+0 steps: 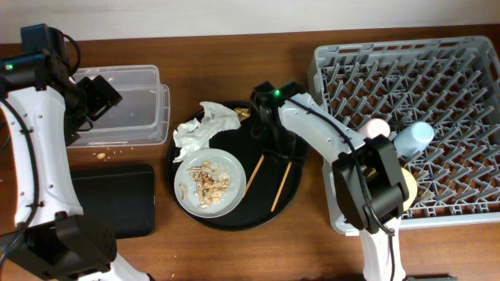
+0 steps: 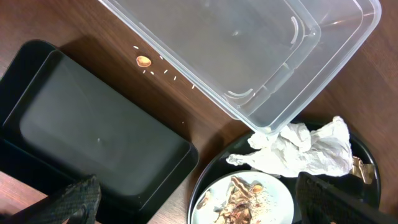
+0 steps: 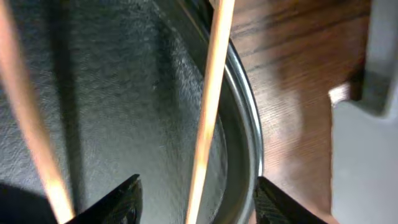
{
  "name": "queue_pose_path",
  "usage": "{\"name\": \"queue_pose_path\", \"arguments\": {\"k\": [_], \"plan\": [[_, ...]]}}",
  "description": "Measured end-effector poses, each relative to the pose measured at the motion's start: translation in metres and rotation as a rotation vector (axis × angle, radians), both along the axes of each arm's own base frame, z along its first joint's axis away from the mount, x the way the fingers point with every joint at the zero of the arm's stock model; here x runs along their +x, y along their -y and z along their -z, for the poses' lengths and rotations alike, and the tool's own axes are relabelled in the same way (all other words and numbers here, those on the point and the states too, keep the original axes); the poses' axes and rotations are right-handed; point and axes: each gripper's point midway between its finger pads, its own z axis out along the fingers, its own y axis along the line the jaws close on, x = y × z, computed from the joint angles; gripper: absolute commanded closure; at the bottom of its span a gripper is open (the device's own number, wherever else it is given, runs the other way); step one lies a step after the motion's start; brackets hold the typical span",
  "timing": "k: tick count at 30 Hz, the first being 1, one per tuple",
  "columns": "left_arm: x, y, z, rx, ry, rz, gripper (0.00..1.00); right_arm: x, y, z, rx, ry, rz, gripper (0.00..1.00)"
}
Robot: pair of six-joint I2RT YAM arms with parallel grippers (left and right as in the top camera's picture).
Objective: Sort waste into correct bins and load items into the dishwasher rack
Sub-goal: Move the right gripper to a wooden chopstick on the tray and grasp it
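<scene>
The pale-grey plate (image 1: 209, 184) with food scraps (image 1: 208, 179) lies on the round black tray (image 1: 234, 218), beside the white tissue (image 1: 205, 125) and the gold-brown wrapper (image 1: 244, 114). Two chopsticks (image 1: 254, 174) lie on the tray's right side. My right gripper (image 1: 273, 134) is open and low over the tray, one chopstick (image 3: 208, 112) between its fingers (image 3: 199, 202). My left gripper (image 1: 100, 95) is open and empty above the clear tub (image 1: 125, 105); its fingers (image 2: 205, 208) frame the plate (image 2: 249, 199) and tissue (image 2: 305, 152). The pink cup (image 1: 377, 126), light-blue cup (image 1: 412, 139) and yellow bowl (image 1: 407, 184) sit in the rack (image 1: 437, 70).
The shallow black tray (image 1: 113, 199) lies in front of the clear tub; both also show in the left wrist view, the tray (image 2: 93, 137) and the tub (image 2: 249, 50). A few crumbs (image 1: 101, 154) lie on the table between them. The rack's corner (image 3: 367, 124) is close to my right gripper.
</scene>
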Motion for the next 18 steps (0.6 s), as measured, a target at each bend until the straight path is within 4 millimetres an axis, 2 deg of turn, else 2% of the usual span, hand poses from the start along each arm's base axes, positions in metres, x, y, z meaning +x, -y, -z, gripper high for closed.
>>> {"name": "queue_pose_path", "arguments": {"k": [4,13,16,18], "plan": [[0.000,0.000,0.000,0.000,0.000,0.000,0.01,0.000,0.000,0.014,0.031,-0.001,0.014,0.49],[0.000,0.000,0.000,0.000,0.000,0.000,0.01,-0.001,-0.001,0.019,0.049,-0.005,0.020,0.51],[0.000,0.000,0.000,0.000,0.000,0.000,0.01,-0.003,-0.003,0.027,0.064,-0.005,0.023,0.62],[0.000,0.000,0.000,0.000,0.000,0.000,0.01,-0.003,-0.006,0.028,0.088,0.005,0.024,0.76]]}}
